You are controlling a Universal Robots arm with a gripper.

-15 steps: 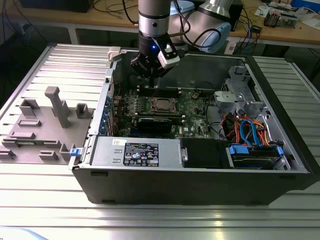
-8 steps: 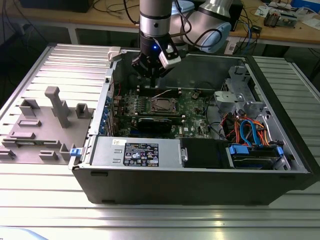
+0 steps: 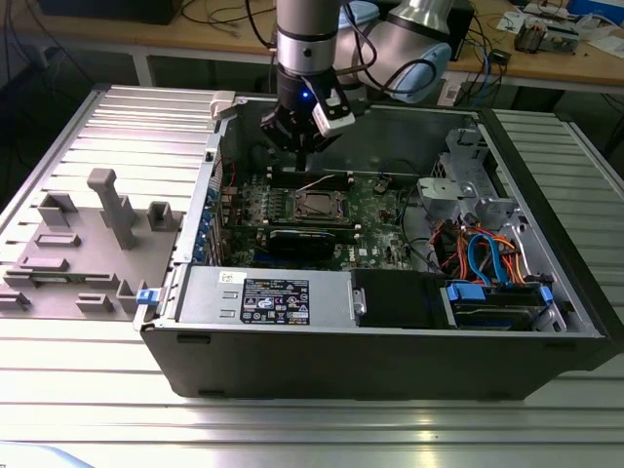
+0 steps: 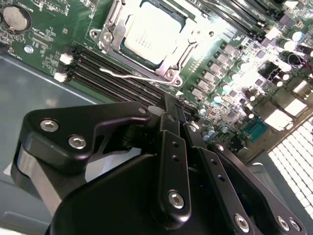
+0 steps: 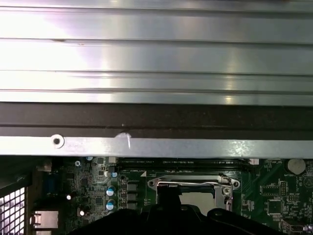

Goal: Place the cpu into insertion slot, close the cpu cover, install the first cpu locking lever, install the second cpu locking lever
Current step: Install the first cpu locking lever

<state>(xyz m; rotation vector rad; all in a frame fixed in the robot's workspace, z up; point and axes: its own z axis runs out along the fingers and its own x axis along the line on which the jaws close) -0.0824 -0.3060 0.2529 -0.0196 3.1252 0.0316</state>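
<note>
The pincer, its two black fingers pressed together and holding nothing, hangs just above the green motherboard, near the insertion slot. Going across the exterior view from its left, grey fixture blocks stand on the ribbed metal table, well apart from the work. Next comes the open computer case. Mid-board, the cpu lies seated in the slot, and the cpu cover appears folded down around it. On the exterior view's right sit blue and orange cables. One thin silver locking lever juts free over the dark memory slots, unlatched, so a lever step seems to be in hand. Seating it likely calls for a press downward and a tuck under its catch. The memory slots, small capacitors just beside the socket and the case's wall crowd the approach.
</note>
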